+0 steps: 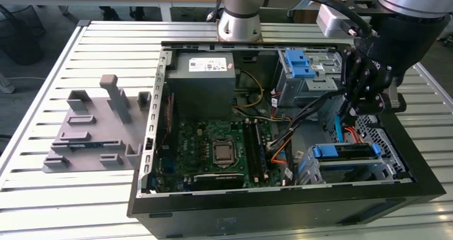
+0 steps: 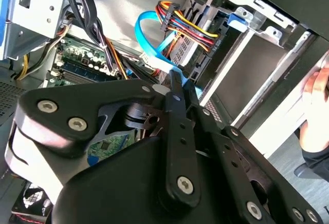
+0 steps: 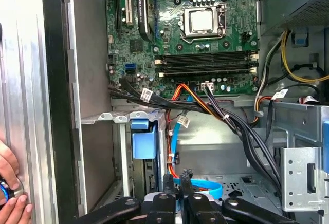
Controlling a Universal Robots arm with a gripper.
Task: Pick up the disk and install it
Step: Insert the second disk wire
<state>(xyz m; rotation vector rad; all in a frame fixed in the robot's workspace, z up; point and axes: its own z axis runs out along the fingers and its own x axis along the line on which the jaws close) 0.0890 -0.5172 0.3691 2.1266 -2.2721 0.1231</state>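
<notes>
The disk point(image 1: 345, 151), with its blue plastic edge frame, sits in the lower drive cage at the front corner of the open computer case point(image 1: 283, 208), on the exterior view's right. In the first wrist view its blue frame point(image 3: 143, 142) stands in the cage slot; the metal body is mostly hidden. My gripper point(image 1: 364, 110) hangs inside the case just behind that cage, above the cables. Its black fingers are shut on a blue data cable in both wrist views point(image 3: 177, 183) point(image 2: 177, 82).
Bundled power wires point(image 3: 216, 111) run right by the fingers. The case also holds a motherboard point(image 1: 219, 150), a grey power supply point(image 1: 205, 78) and an upper cage with a blue latch point(image 1: 300, 65). A person's hand point(image 3: 9, 196) rests outside the case wall. A grey fixture plate point(image 1: 92, 131) lies at the exterior view's left.
</notes>
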